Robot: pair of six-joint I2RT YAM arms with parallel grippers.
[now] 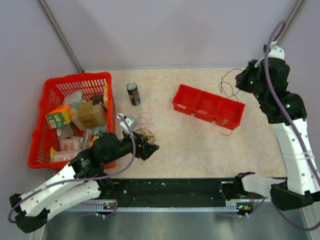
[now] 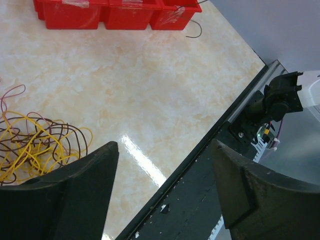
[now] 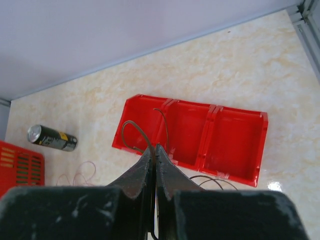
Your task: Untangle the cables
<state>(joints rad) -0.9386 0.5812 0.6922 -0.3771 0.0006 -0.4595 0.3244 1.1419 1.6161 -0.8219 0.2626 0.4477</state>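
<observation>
A tangle of thin yellow-orange and dark brown cables (image 1: pixel 145 134) lies on the table left of centre; it also shows in the left wrist view (image 2: pixel 35 145). A pale pink wire (image 1: pixel 145 119) loops just behind it. My left gripper (image 1: pixel 152 148) is open and empty, well above the table just right of the tangle, and its jaws (image 2: pixel 164 145) stand wide apart. My right gripper (image 1: pixel 241 83) is raised at the far right and shut on a dark brown cable (image 3: pixel 136 134), which loops out above the red bin (image 3: pixel 235 145). An end of that cable shows by the bin's front.
A red three-compartment bin (image 1: pixel 200 117) sits right of centre. A red basket (image 1: pixel 37 145) full of packages stands at the left. A dark can (image 1: pixel 133 93) stands behind the tangle. A black rail (image 1: pixel 170 192) runs along the table's near edge.
</observation>
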